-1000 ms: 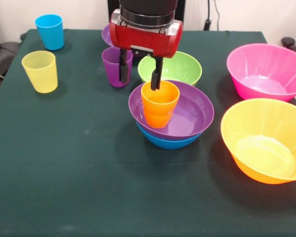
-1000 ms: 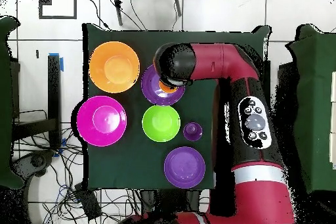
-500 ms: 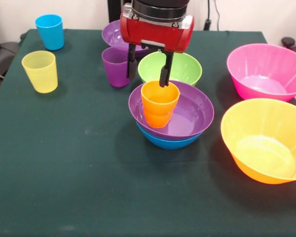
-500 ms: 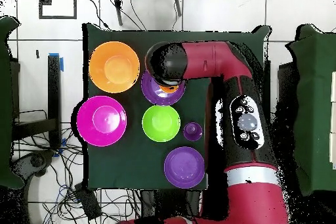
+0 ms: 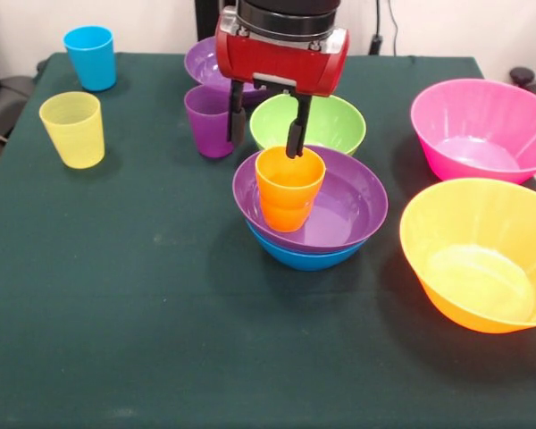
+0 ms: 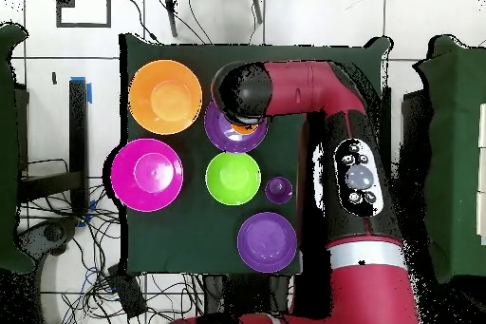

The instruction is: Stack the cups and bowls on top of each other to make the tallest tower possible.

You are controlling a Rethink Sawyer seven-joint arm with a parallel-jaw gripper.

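Orange cup sits in the tower, jaws let go above it.
The orange cup point(image 5: 289, 188) stands in the purple bowl point(image 5: 339, 207), on the blue bowl point(image 5: 305, 257). The jaws hang wide apart, holding nothing, just over its rim. Behind them sits the green bowl point(image 5: 330, 122), beside them the purple cup point(image 5: 208, 121).

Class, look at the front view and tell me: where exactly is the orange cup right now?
In the front view, the orange cup stands upright near the middle, inside the purple bowl nested on the blue bowl, just below the open gripper.
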